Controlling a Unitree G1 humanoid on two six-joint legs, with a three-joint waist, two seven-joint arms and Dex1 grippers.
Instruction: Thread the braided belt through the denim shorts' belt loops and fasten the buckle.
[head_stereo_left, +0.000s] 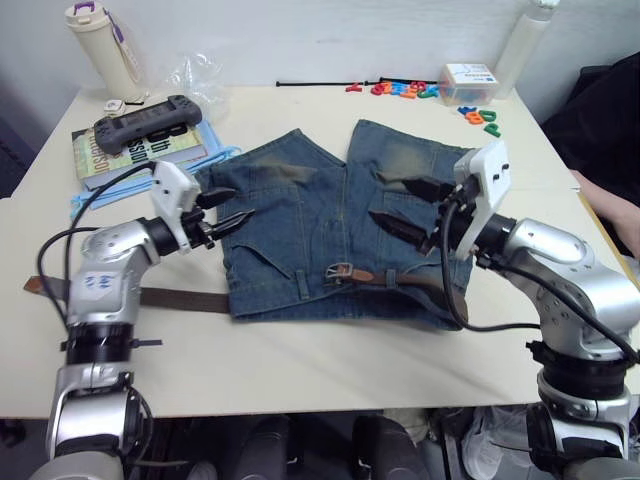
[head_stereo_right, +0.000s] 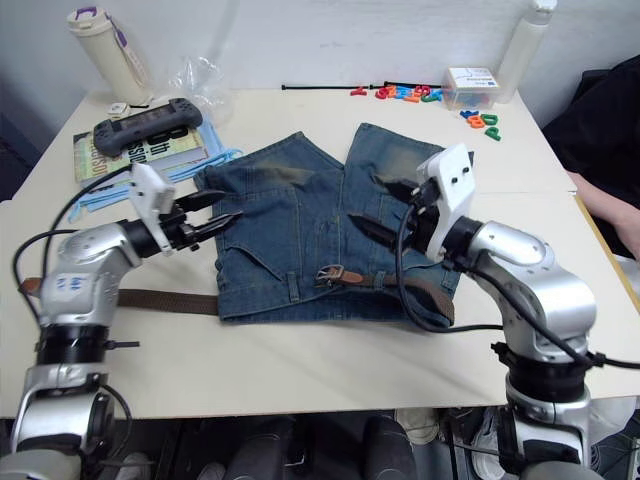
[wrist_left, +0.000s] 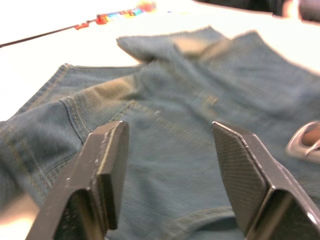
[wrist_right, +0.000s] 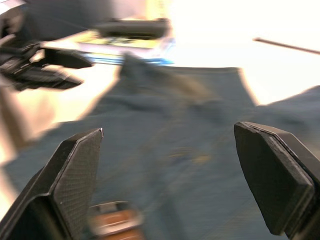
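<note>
head views: denim shorts (head_stereo_left: 330, 235) flat on table (head_stereo_left: 300, 360), braided belt (head_stereo_left: 185, 299) through waistband, buckle (head_stereo_left: 341, 272) mid-waist, left wrist: left gripper (wrist_left: 167, 150) open, empty over denim, right wrist: right gripper (wrist_right: 167, 172) wide open, empty

We note a pale beige table (head_stereo_left: 300, 370). On it: blue denim shorts (head_stereo_left: 300, 215) mid-table, dark brown braided belt (head_stereo_left: 185, 299) along their waistband, a book (head_stereo_left: 140, 150) bearing a grey handheld console (head_stereo_left: 150, 120), coloured plastic letters (head_stereo_left: 405, 90), a cream bottle (head_stereo_left: 100, 40).

Cream table (head_stereo_left: 300, 370), white wall (head_stereo_left: 300, 40) behind
</note>
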